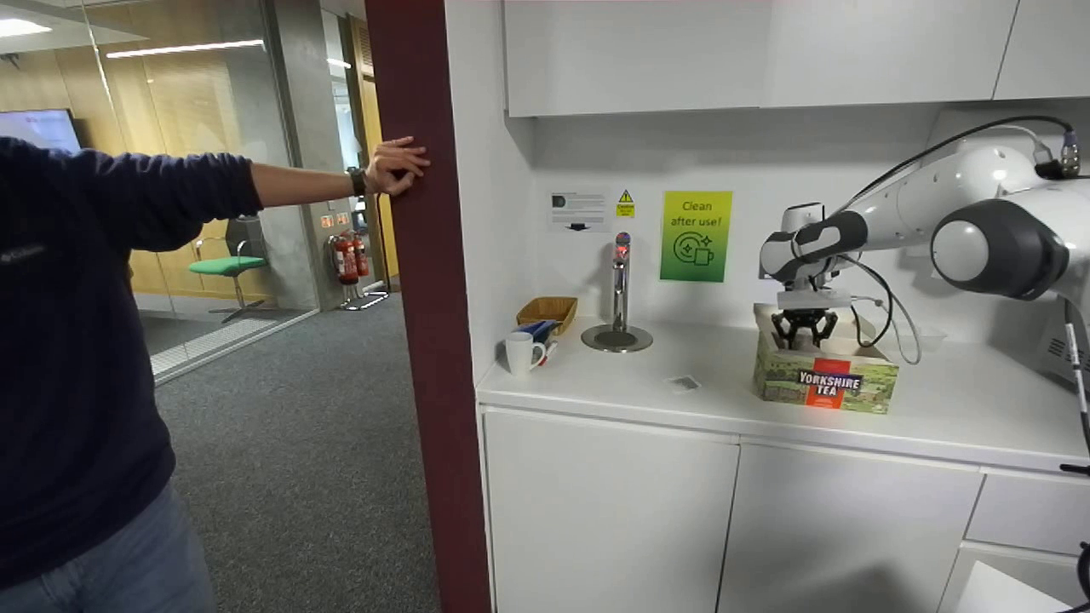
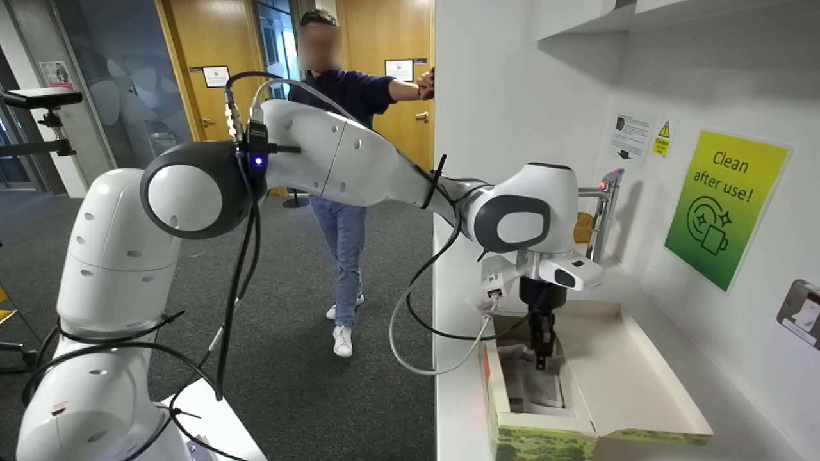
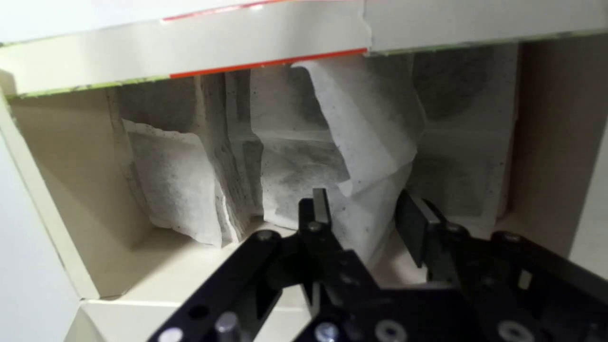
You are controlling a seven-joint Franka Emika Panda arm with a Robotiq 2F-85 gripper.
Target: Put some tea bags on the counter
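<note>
Several pale greyish tea bags (image 3: 175,185) stand inside the open cardboard tea box (image 1: 783,383), seen from above in the wrist view. One folded tea bag (image 3: 370,128) leans out over the others, and its lower part lies between my fingers. My gripper (image 3: 365,209) points down into the box with its fingers apart; it also shows in both exterior views (image 1: 803,334) (image 2: 542,355). Whether a finger touches the bag, I cannot tell. One flat pale sachet (image 1: 684,383) lies on the white counter (image 1: 596,379), left of the box in an exterior view.
The box's raised lid flap (image 2: 634,378) leans toward the wall. A chrome tap (image 1: 620,289), a white mug (image 1: 519,353) and a wicker basket (image 1: 553,311) stand at the counter's far end. A person (image 2: 343,160) stands beyond the counter, a hand on the wall edge.
</note>
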